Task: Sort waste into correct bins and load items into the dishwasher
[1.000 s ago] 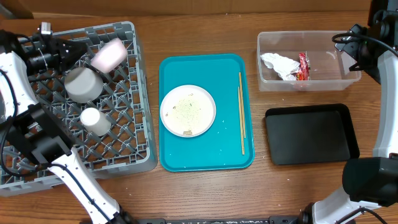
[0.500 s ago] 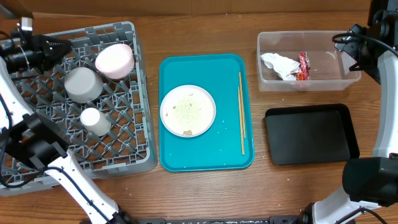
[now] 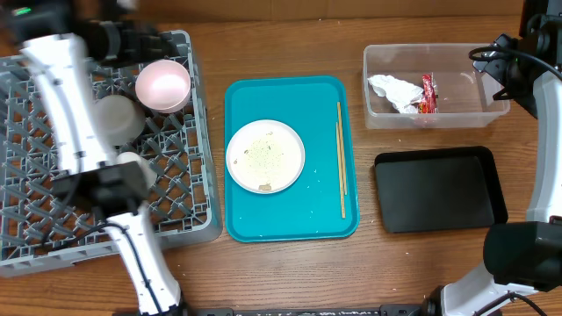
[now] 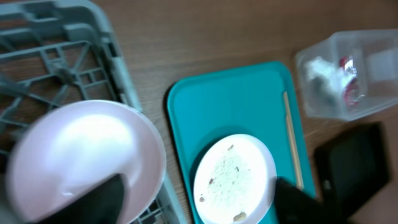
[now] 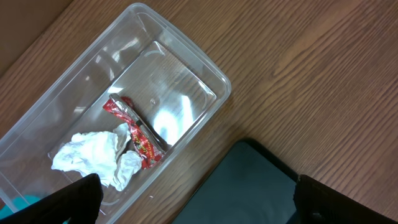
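Your left gripper (image 4: 198, 205) hangs over the far right corner of the rack (image 3: 189, 189), fingers spread wide and empty; the wrist view is blurred. Right under it the pink bowl (image 3: 163, 85) sits open side up in that corner. The grey-white bowl (image 3: 112, 118) is just left of it and nearer, partly behind your arm, and the cup (image 3: 140, 168) is nearer still.

On the teal tray (image 3: 325, 215), just right of the rack, the plate (image 3: 265, 156) lies left of centre with crumbs (image 3: 262, 154) scattered on it. The chopsticks (image 3: 341, 158) lie along the tray's right side.

Far right, the napkin (image 3: 393, 91) and wrapper (image 3: 428, 94) touch inside the tub (image 3: 457, 60). The black tray (image 3: 439, 189) sits just near of the tub. Your right gripper (image 5: 196, 199) hovers over that side, fingers wide apart, nothing in them.
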Available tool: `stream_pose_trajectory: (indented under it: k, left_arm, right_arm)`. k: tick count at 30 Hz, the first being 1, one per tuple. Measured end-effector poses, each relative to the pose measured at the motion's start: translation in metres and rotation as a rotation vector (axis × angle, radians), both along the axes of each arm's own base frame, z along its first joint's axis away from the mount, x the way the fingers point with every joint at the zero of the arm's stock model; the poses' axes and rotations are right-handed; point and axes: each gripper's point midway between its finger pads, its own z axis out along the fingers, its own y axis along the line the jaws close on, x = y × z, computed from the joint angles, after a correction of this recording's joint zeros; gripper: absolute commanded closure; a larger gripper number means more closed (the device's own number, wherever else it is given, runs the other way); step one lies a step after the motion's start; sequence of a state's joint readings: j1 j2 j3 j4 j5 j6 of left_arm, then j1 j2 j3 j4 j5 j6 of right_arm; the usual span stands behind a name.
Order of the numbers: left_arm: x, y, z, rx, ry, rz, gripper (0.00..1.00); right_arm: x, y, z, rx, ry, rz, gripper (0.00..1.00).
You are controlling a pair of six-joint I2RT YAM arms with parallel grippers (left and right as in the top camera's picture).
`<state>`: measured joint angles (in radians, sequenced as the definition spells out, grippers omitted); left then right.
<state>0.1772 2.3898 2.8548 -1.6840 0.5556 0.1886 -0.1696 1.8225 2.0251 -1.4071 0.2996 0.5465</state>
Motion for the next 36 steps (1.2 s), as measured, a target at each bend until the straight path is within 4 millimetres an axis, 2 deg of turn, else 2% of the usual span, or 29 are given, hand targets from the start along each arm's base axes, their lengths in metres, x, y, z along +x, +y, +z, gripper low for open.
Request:
stream_pose_trajectory:
  k: [1,4,6,9,13,19,26,30,34,36]
  left_arm:
    - [0.0,-0.017,-0.005,0.054,0.008,-0.033,0.0]
    - [-0.003,-0.05,-0.015,0.188,0.031,-0.072,0.0]
    - [-0.004,-0.062,-0.02,0.287,0.042,-0.065,0.0]
    - [-0.005,-0.067,-0.025,0.42,0.051,-0.019,0.05]
    - [-0.002,-0.06,-0.033,0.539,0.068,0.061,0.15]
    - [0.005,-0.029,-0.066,0.629,0.144,0.162,0.15]
    - [0.011,-0.007,-0.101,0.655,0.201,0.208,0.18]
    - [0.01,-0.006,-0.115,0.66,0.224,0.204,0.34]
    - [0.006,-0.006,-0.128,0.666,0.251,0.194,0.45]
    - [0.003,-0.006,-0.133,0.669,0.268,0.188,0.54]
  right_arm:
    - [0.0,0.0,0.0,0.0,0.0,0.0,0.0]
    - [0.0,0.0,0.0,0.0,0.0,0.0,0.0]
    - [0.0,0.0,0.0,0.0,0.0,0.0,0.0]
    - [0.0,0.0,0.0,0.0,0.0,0.0,0.0]
    - [0.0,0.0,0.0,0.0,0.0,0.0,0.0]
    - [0.0,0.0,0.0,0.0,0.0,0.0,0.0]
    - [0.0,0.0,0.0,0.0,0.001,0.0,0.0]
    - [0.0,0.0,0.0,0.0,0.0,0.0,0.0]
    - [0.0,0.0,0.0,0.0,0.0,0.0,0.0]
    - [0.0,0.0,0.0,0.0,0.0,0.0,0.0]
